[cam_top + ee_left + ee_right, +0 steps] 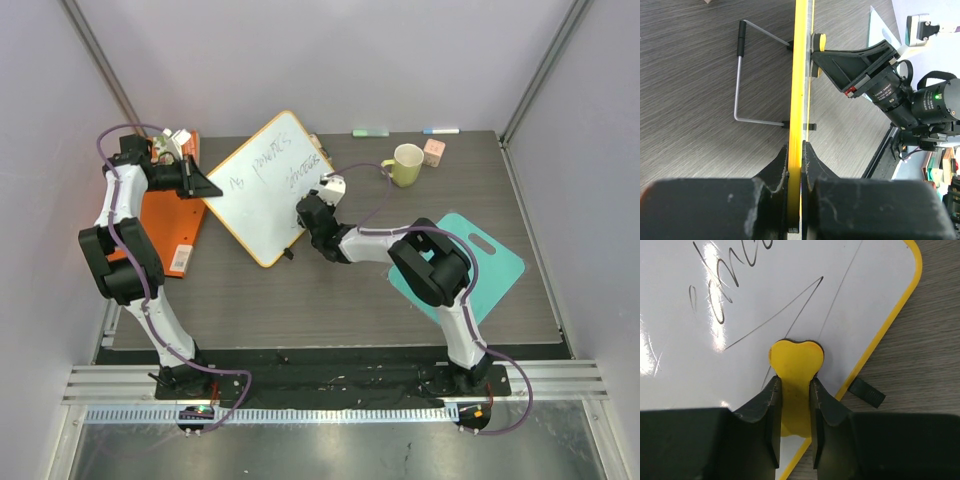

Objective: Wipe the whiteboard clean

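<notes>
Orange-yellow frame and white face: the whiteboard [262, 195] is left of centre on the dark wood-grain surface [350, 300], with dark handwriting [268, 170] across its far half. My left jaws are shut tight on its left edge. My right jaws pinch a yellow eraser [792, 365] at a narrow gap, its flat end against the board near the frame.

An orange folder [168, 215] lies just to the left under my left arm. A yellow-green mug [405, 165] and a pink cube [433, 152] stand off to the right. A green marker [370, 132] and a blue-tipped one [440, 130] sit along the back edge, and a teal cutting board [495, 262] lies beneath my right arm. In the top view my right forearm crosses the board's near right edge.

Only the left wrist view shows the board edge-on and a wire stand [740, 80] behind it. The right wrist view shows up close the small black clip [866, 392] beside the frame and the thin pen lines near the eraser.
</notes>
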`<action>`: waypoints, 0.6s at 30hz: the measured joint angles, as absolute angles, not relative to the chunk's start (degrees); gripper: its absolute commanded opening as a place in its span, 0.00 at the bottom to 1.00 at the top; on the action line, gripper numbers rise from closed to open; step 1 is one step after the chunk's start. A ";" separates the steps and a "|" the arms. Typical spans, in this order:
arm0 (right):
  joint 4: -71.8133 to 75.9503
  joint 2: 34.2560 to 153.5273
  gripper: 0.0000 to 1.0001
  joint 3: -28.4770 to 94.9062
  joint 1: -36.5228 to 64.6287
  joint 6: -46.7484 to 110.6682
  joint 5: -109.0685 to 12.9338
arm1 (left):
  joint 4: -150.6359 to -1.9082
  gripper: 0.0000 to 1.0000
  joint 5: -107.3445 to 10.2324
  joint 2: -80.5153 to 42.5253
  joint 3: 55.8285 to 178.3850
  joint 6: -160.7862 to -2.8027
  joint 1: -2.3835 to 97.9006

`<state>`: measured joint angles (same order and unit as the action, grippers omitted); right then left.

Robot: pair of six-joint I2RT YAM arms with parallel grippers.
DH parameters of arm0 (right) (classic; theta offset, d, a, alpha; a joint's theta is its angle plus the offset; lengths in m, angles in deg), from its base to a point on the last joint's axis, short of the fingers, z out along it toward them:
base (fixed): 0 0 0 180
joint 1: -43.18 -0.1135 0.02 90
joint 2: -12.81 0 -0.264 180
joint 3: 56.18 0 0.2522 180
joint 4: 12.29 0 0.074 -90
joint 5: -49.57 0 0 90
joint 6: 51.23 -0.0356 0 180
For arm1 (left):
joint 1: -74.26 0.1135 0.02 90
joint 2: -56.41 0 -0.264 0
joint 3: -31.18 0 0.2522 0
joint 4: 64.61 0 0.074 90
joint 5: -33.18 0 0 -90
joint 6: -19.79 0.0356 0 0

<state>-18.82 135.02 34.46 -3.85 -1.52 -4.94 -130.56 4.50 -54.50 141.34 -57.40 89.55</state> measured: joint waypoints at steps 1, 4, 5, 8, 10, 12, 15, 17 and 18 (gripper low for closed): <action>-19.39 135.02 0.01 34.37 -3.85 -0.91 -5.36 | -130.60 0.00 4.46 -54.50 141.34 -57.40 89.55; -22.27 134.98 0.01 33.41 -3.93 0.14 -7.15 | -130.91 0.00 4.37 -54.48 141.36 -57.26 89.66; -23.43 134.89 0.01 32.98 -4.00 0.45 -7.98 | -131.00 0.00 4.35 -54.48 141.36 -57.20 89.70; -26.73 134.30 0.01 31.56 -4.63 0.16 -11.37 | -131.15 0.00 4.35 -54.48 141.36 -57.11 89.74; -29.44 133.93 0.01 30.18 -5.83 -0.47 -13.44 | -131.17 0.00 4.35 -54.48 141.36 -57.09 89.74; -31.50 133.82 0.01 29.39 -7.65 -0.60 -14.32 | -131.17 0.00 4.35 -54.48 141.36 -57.09 89.77; -32.33 133.82 0.01 29.94 -9.77 -0.23 -15.35 | -131.19 0.00 4.35 -54.48 141.36 -57.00 89.77; -31.37 133.84 0.01 31.62 -10.40 0.12 -16.42 | -131.28 0.00 4.48 -54.46 141.36 -56.87 89.74; -29.75 134.11 0.01 33.43 -10.62 0.54 -16.81 | -131.37 0.00 4.46 -54.39 141.36 -56.78 89.74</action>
<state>-29.75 134.11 33.43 -10.62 0.54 -16.81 -131.37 4.46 -54.39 141.36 -56.78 89.74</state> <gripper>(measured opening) 0.270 0.057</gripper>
